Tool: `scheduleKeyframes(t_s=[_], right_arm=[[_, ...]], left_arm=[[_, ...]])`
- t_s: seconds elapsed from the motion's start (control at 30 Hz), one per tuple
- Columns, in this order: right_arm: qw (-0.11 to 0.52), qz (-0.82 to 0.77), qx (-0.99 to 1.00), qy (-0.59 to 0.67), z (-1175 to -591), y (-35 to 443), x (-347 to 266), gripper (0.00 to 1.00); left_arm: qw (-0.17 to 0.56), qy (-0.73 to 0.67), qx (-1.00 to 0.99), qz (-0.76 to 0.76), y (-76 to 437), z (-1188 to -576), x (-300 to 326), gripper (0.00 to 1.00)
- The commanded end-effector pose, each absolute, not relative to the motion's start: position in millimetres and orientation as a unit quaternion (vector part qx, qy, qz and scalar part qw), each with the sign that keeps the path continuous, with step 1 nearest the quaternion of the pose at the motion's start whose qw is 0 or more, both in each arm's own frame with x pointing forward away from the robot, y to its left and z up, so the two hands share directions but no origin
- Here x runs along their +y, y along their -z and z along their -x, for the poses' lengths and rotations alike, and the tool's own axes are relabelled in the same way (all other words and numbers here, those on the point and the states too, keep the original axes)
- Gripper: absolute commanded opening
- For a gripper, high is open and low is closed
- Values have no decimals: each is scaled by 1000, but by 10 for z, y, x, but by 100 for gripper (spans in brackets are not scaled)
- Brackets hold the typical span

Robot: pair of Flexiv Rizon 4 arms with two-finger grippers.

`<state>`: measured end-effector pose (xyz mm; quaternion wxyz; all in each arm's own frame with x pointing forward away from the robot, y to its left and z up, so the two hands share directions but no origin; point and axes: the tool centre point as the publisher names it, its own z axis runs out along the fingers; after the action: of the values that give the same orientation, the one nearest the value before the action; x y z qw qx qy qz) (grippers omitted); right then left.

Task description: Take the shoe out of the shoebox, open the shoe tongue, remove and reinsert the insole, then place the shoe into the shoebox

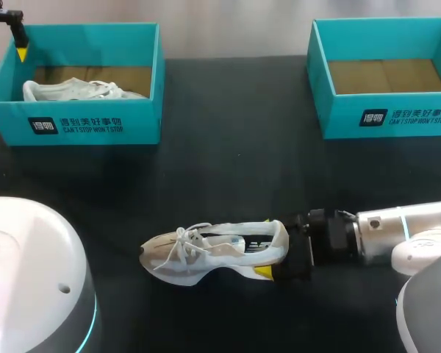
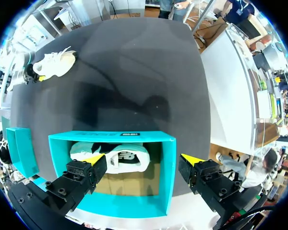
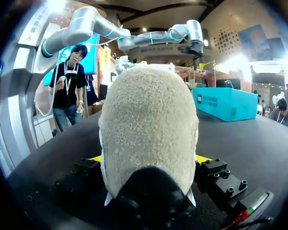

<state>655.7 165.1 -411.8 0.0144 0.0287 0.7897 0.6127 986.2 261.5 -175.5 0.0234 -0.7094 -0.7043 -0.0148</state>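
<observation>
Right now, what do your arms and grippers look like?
My right arm and left arm are smooth silver-white tubes with glowing turquoise rings at the joints. Each ends in a black, blocky gripper dotted with screws. The left gripper and right gripper both have two fingers with bright yellow pointed tips.

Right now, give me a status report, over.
Right tool shut on shoe heel, on table. Left tool open above left shoebox, second shoe inside. Right shoebox empty. Nothing in way.

right arm (image 1: 404, 224) silver-white, cyan ring lights, black wrist; left tool (image 2: 143, 159) black screwed blocks, yellow wedge tips (image 2: 92, 158).
</observation>
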Motion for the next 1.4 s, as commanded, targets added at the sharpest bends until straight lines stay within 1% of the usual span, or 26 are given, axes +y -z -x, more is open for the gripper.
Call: scheduleKeyframes(t_s=[0.03, 0.47, 0.5, 0.53, 0.57, 0.6, 1.4], right_arm=[[14, -27, 789, -614, -6602, 4152, 1724, 100], [15, -27, 786, -617, -6598, 4178, 1749, 100], [16, -27, 786, -617, -6599, 4175, 1747, 46], [16, -27, 786, -617, -6601, 4172, 1746, 28], [17, -26, 786, -617, -6602, 4172, 1746, 5], [18, -26, 786, -617, -6603, 4171, 1746, 0], [18, -17, 786, -618, -6601, 4150, 1718, 0]], left_arm=[[23, 17, -704, 709, 1752, -9844, 2614, 100], [23, 17, -704, 709, 1752, -9844, 2614, 100], [23, 17, -704, 709, 1752, -9844, 2614, 100], [23, 17, -704, 709, 1752, -9844, 2614, 100], [23, 17, -704, 709, 1752, -9844, 2614, 100], [23, 17, -704, 709, 1752, -9844, 2614, 100], [23, 17, -704, 709, 1752, -9844, 2614, 100]])
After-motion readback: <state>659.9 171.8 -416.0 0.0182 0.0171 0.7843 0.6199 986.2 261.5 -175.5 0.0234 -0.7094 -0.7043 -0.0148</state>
